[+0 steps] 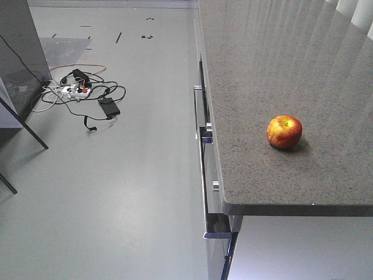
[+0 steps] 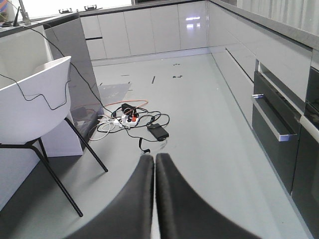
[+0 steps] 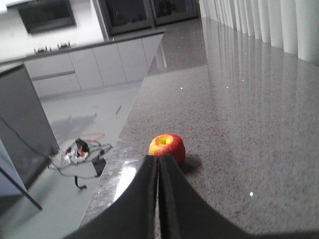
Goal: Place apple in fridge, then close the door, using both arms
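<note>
A red and yellow apple stands alone on the speckled grey countertop, a short way in from its left edge. In the right wrist view the apple sits stem-hollow up just beyond my right gripper. That gripper is shut with nothing in it and is held well above the countertop. My left gripper is also shut and empty, held out over the grey floor and away from the counter. The fridge and its door are out of view.
A power strip with tangled cables lies on the floor. A white chair on black legs and a dark grey counter block stand at left. Drawers with metal handles run under the countertop. Curtains line its far side.
</note>
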`<state>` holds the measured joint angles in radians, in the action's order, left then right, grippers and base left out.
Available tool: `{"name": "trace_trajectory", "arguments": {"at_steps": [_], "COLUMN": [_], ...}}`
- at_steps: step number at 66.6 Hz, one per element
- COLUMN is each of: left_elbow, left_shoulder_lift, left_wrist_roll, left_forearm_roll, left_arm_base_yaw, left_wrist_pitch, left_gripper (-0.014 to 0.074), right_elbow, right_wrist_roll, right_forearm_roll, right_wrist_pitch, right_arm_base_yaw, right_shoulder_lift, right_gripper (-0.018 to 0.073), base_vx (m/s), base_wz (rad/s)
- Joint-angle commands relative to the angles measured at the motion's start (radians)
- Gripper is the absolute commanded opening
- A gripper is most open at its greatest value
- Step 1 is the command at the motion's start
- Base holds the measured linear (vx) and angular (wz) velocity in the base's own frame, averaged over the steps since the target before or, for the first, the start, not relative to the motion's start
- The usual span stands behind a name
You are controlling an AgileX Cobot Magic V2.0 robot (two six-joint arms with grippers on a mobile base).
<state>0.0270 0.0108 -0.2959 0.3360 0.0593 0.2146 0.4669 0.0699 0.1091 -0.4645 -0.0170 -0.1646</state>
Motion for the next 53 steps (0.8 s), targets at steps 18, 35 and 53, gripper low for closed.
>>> {"name": "trace_trajectory", "arguments": {"at_steps": [18, 35, 53], "left_elbow": [0.015, 0.015, 0.015], "left_shoulder_lift": [0.017, 0.017, 0.017], "left_wrist_roll": [-0.006, -0.006, -0.006], "left_forearm_roll": [-0.003, -0.003, -0.003], "left_arm_base_yaw": [-0.003, -0.003, -0.003], "left_wrist_pitch": [-0.064, -0.064, -0.064], "left_gripper": [-0.0008, -0.0008, -0.0008], "right_elbow": [0.254, 0.271, 0.282], "right_wrist_roll": [-0.402, -0.446, -0.549], "right_forearm_roll": [0.291, 0.377, 0.362], "right_wrist_pitch": [-0.055, -0.032, 0.027], "right_arm_base_yaw": [0.007, 0.007, 0.007], "right_shoulder_lift": [-0.256, -0.341, -0.357], "right_gripper": [0.0171, 0.0708, 0.0709], "base_vx": [0.00, 0.00, 0.00], "base_wz": [0.00, 0.00, 0.00]}}
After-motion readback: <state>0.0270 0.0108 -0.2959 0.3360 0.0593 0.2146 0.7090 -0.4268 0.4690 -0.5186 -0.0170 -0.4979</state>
